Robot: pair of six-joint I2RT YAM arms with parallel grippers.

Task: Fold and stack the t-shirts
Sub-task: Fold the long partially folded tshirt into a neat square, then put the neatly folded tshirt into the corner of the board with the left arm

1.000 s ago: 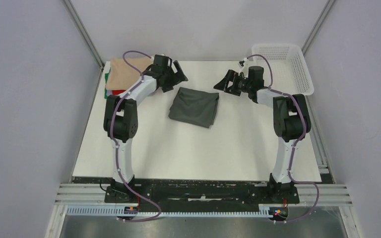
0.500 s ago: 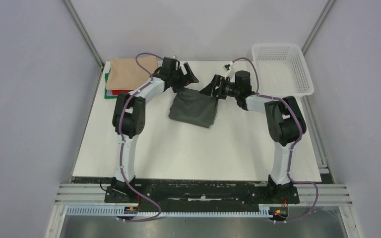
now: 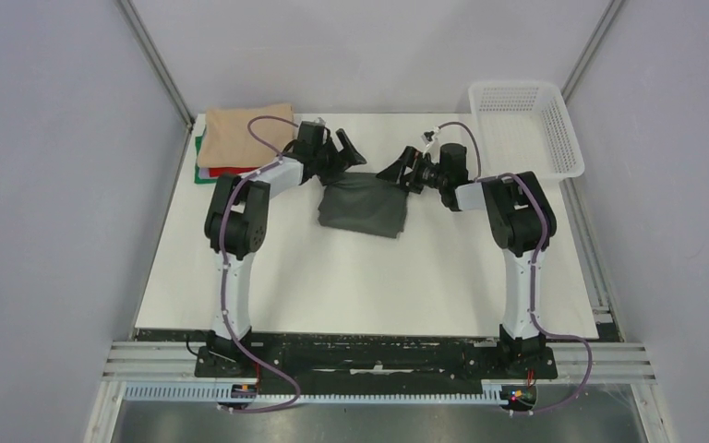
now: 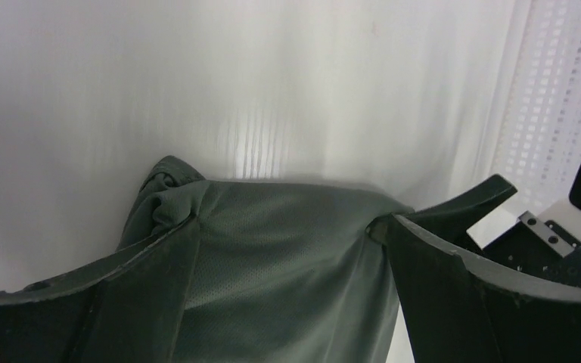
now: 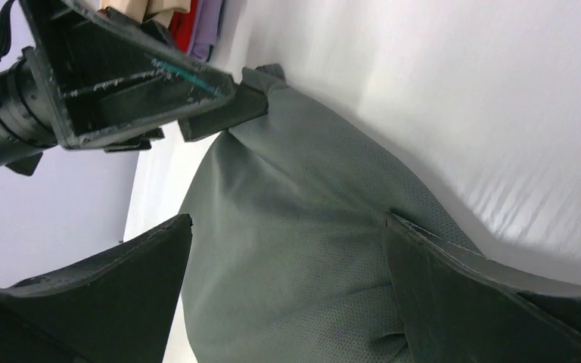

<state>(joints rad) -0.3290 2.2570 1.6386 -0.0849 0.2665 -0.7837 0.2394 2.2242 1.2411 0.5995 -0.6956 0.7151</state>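
my left gripper (image 3: 344,153) stands at the far left corner of the dark grey t-shirt (image 3: 364,205). its jaws are spread wide and clamp nothing. in the left wrist view, the left fingers (image 4: 469,302) straddle the shirt's far edge, with cloth lying between them.

my right gripper (image 3: 397,172) stands at the far right corner of the same shirt. its jaws are likewise spread wide, with nothing clamped. in the right wrist view, the right fingers (image 5: 469,302) flank the cloth, and the left gripper shows across the shirt. whether any fingertip presses the cloth, i cannot tell.

the dark grey t-shirt lies folded flat on the white table (image 3: 369,277), at centre, toward the far side.

the folded stack sits at the far left corner. the tan t-shirt (image 3: 245,125) is on top, and the edges of the red t-shirt (image 3: 226,171) and green t-shirt (image 3: 200,175) show beneath.

the white basket (image 3: 526,125) sits at the far right corner, well apart from the dark shirt.
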